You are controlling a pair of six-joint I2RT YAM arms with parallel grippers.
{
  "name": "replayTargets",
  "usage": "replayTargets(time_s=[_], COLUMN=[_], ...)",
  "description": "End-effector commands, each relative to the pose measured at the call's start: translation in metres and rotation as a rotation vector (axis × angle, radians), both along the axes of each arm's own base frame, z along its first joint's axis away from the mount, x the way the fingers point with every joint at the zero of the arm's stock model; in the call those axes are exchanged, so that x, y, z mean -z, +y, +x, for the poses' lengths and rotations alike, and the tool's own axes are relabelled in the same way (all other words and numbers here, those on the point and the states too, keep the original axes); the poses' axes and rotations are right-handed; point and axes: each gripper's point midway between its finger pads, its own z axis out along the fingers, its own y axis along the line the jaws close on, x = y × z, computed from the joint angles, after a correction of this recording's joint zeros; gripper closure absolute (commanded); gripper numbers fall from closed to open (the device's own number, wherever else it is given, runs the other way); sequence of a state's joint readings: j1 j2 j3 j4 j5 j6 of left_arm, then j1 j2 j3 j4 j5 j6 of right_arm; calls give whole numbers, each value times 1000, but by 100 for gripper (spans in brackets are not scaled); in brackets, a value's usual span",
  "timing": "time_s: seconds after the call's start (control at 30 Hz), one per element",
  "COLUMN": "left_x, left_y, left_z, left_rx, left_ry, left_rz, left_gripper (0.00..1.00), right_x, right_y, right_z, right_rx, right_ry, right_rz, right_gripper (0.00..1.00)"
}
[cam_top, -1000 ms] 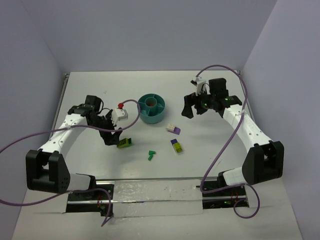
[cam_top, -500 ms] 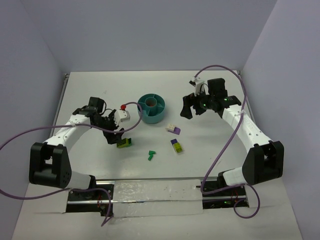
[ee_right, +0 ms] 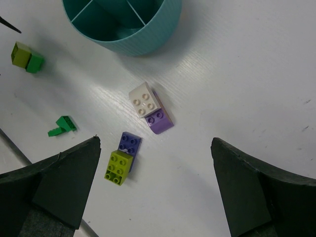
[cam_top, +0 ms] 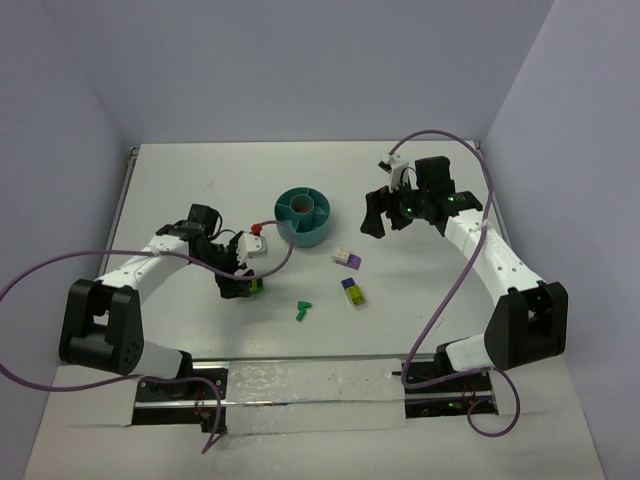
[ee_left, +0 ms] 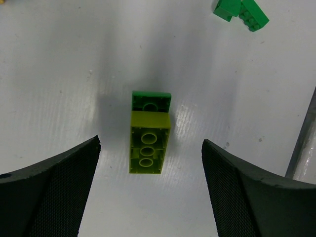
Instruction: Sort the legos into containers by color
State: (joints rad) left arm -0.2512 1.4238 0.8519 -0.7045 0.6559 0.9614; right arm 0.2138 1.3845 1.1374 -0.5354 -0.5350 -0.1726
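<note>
Jaws are spread on both arms. The lime-and-green brick, lying on the table, is straddled untouched by the left gripper. The purple bricks are overhung by the right gripper. Four pieces are counted outside the teal bowl (contents unclear), so sorting is judged barely begun.

the left arm stretches low across the white desk, wrist bent down; the black two-finger left gripper points at the surface, jaws spread wide. the right arm is raised nearer the right edge, elbow bent, and the black right gripper hangs with jaws gaping wide.
</note>
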Motion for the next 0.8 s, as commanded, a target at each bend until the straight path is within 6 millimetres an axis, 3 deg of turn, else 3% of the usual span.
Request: replayTargets(time_s=[0.0, 0.3, 0.77], left_x=[0, 6, 18], left_y=[-13, -16, -10], left_z=[6, 14, 7], left_rx=[49, 40, 73], left_ry=[-48, -80, -63], left_rz=[-46, -33, 10], left_gripper=[12, 22, 45], right_x=[-11, -8, -11], right_y=[5, 7, 10], right_z=[7, 7, 6], right_rx=[-8, -12, -23], right_ry=[-37, -33, -38], right_rz=[8, 6, 14], right_gripper=[0, 0, 0])
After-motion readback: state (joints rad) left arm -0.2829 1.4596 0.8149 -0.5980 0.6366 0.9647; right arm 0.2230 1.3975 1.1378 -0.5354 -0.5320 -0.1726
